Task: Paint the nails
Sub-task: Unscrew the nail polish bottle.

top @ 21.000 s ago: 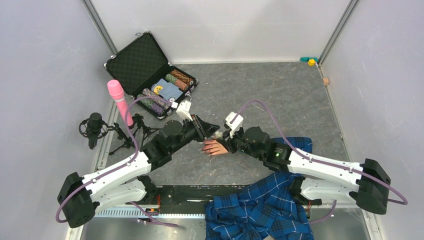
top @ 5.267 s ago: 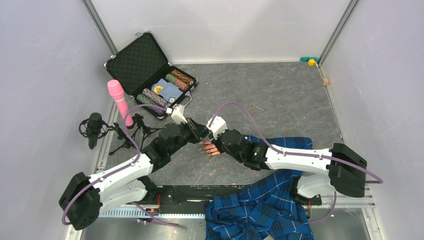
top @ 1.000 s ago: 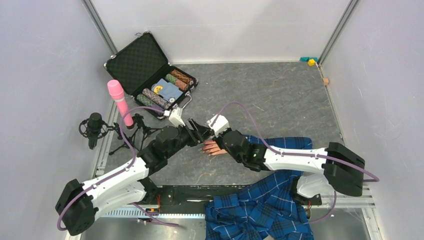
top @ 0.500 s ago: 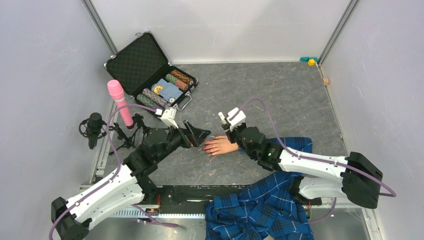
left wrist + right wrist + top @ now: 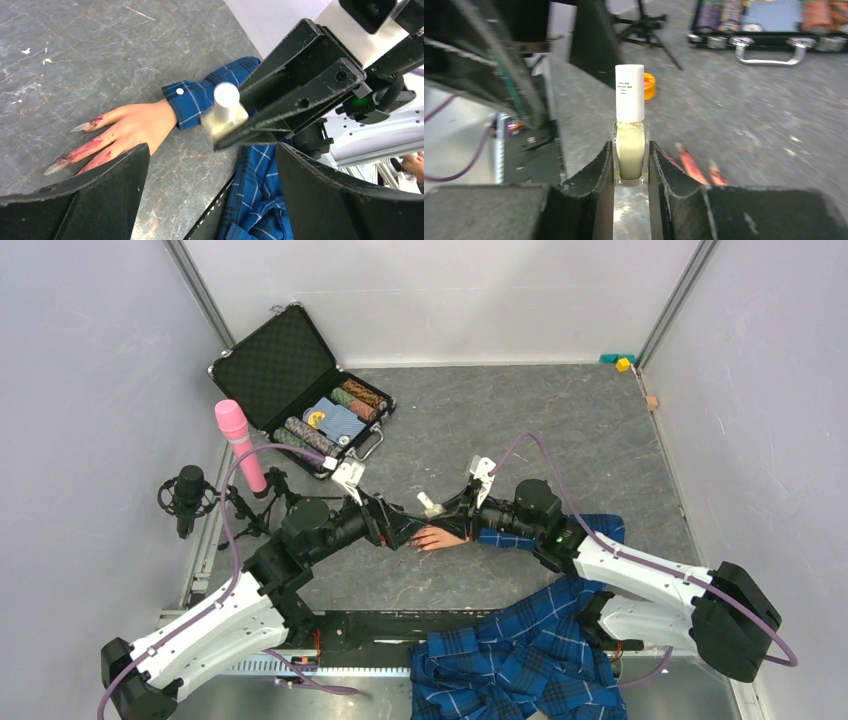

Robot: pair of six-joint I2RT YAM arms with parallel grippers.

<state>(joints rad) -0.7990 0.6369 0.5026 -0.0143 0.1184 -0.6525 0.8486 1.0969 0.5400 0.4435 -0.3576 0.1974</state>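
Note:
The flesh-coloured mannequin hand (image 5: 438,538) lies flat on the grey table, its blue plaid sleeve (image 5: 200,95) running off to the right. Its long pointed nails (image 5: 80,127) and fingers are smeared red; the nails (image 5: 689,162) also show just past my right fingers. My right gripper (image 5: 631,160) is shut on a small clear bottle (image 5: 630,145) of pale liquid with a white cap, held high above the hand. The same bottle (image 5: 226,112) shows in the left wrist view. My left gripper (image 5: 400,530) stands wide open at the fingertips, with nothing between its fingers (image 5: 75,200).
An open black case (image 5: 300,390) with chip rolls sits at the back left. A pink microphone (image 5: 238,445) and a black microphone on a stand (image 5: 188,495) stand at the left edge. Plaid cloth (image 5: 520,660) is heaped at the near edge. Small coloured blocks (image 5: 622,362) lie in the far right corner.
My left gripper has opened wide and drawn back to the left. My right gripper has turned but stayed about in place, still holding the capped bottle above the hand.

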